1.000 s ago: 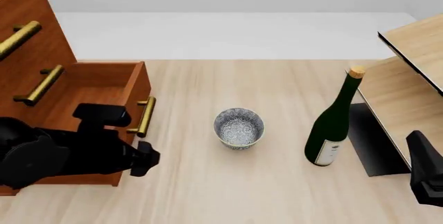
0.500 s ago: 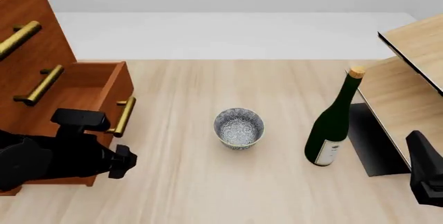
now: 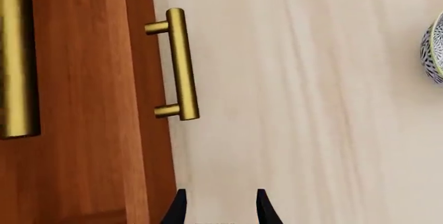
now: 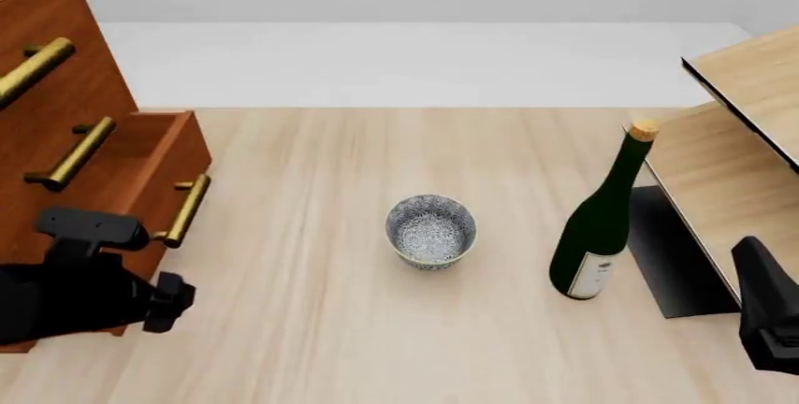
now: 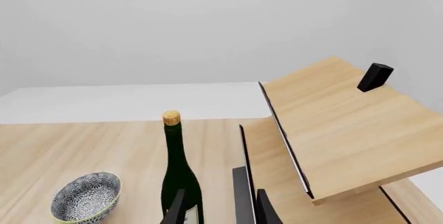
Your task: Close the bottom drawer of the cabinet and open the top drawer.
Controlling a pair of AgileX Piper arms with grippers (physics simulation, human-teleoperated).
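Observation:
The reddish-brown cabinet (image 4: 50, 39) stands at the table's left edge. Its bottom drawer (image 4: 150, 165) sticks out a short way, brass handle (image 4: 185, 209) facing right. The top drawer (image 4: 37, 25) is pushed in, its handle (image 4: 32, 67) the uppermost bar. My left gripper (image 4: 168, 301) sits low against the bottom drawer's front (image 3: 135, 105), below the handle (image 3: 176, 63). It is open (image 3: 218, 211), with one fingertip (image 3: 176, 208) at the front's edge and nothing between the fingers. My right gripper (image 5: 218, 211) hangs open at the near right, far from the cabinet.
A patterned bowl (image 4: 431, 229) sits mid-table. A green bottle (image 4: 600, 226) with a cork stands to its right. The pale wood shelf unit (image 4: 736, 142) fills the right side. The middle drawer's handle (image 4: 75, 151) lies between the other two.
The bottom drawer has slid leftward into the cabinet, about halfway in from its earlier reach. My left arm moved left with it. The right arm has not moved.

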